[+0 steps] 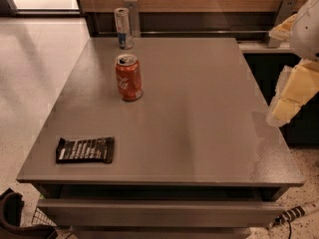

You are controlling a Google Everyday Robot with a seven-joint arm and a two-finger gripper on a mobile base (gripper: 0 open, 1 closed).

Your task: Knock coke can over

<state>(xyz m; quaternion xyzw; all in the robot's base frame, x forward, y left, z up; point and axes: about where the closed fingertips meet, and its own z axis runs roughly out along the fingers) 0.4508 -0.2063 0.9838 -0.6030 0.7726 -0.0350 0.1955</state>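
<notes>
The coke can point(128, 77), red with white script and a silver top, stands upright on the grey table point(199, 128), left of centre toward the back. My gripper point(291, 96) shows as pale yellow and white parts at the right edge of the camera view. It hangs just off the table's right side, far from the can and touching nothing.
A slimmer silver-and-blue can point(123, 28) stands upright at the back edge, behind the coke can. A black snack packet point(85, 149) lies flat near the front left corner. A wooden wall panel with metal brackets runs behind the table.
</notes>
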